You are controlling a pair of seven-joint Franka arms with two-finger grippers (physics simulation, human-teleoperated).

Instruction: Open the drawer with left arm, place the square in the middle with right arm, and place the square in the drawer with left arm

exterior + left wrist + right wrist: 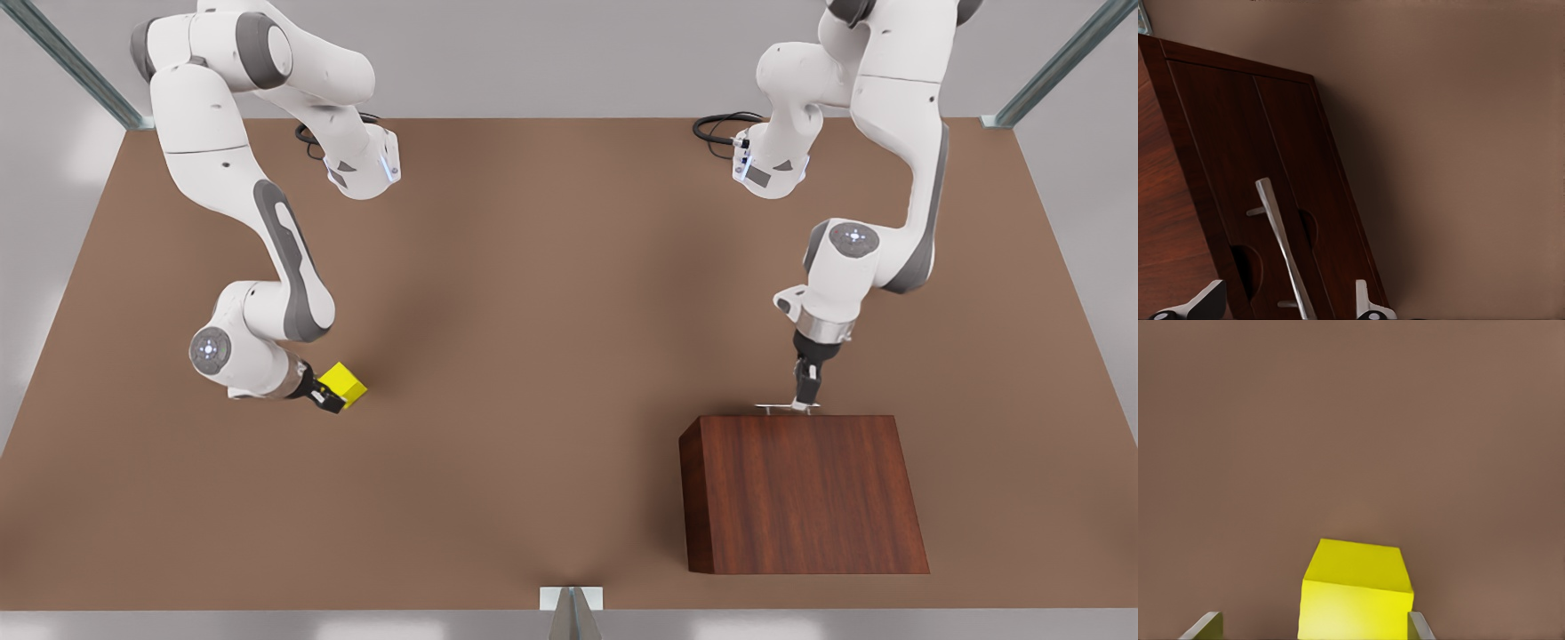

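Note:
The yellow square [343,384] sits on the tabletop at the front view's left. My right gripper [327,395] reaches it from the side and is open. In the right wrist view the square [1355,590] lies between the fingers, touching one fingertip [1418,628] with a gap to the other. At the front view's right stands the wooden cabinet [800,489]. Its drawer [1225,133] is pushed in. My left gripper [805,402] is open, its fingertips [1208,303] on either side of the silver handle [1275,220] without touching it. The middle [551,356] of the table is bare.
The brown tabletop [551,222] stretches wide between the two arms. Black cables [725,129] lie near the arm bases at the far edge. A small metal bracket [571,604] sits at the near edge.

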